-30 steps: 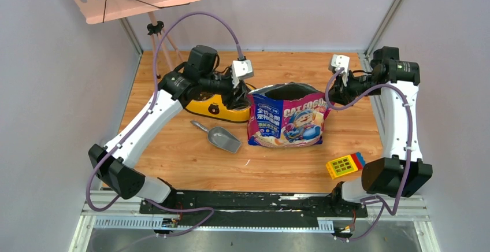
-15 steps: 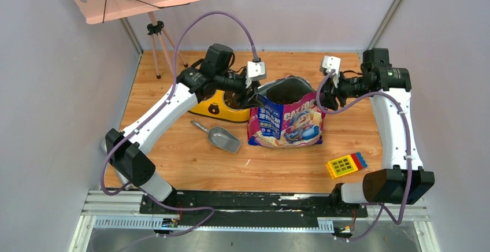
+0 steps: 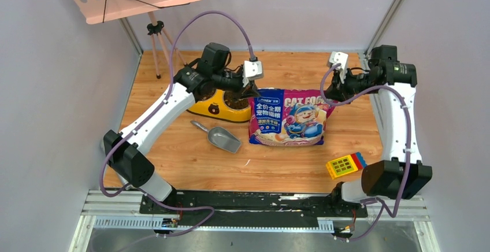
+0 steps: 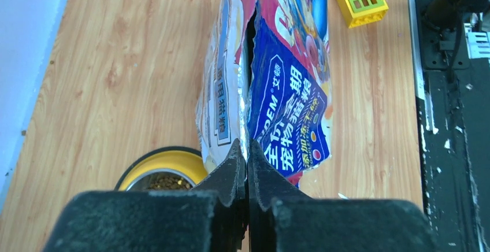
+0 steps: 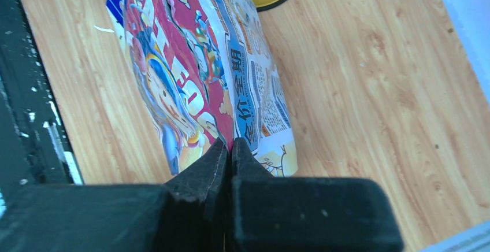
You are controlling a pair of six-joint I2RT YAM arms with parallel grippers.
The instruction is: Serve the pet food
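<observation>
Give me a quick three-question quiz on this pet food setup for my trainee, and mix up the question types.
1. True or false: the left pincer and the right pincer are both shut on the cat food bag's top edge.
2. The metal scoop lies: A) inside the bag; B) on the table beside the bag, toward the left arm; C) in a pincer.
3. Short answer: what is in the yellow feeder's visible bowl?
Key: 1 true; 2 B; 3 brown kibble.
</observation>
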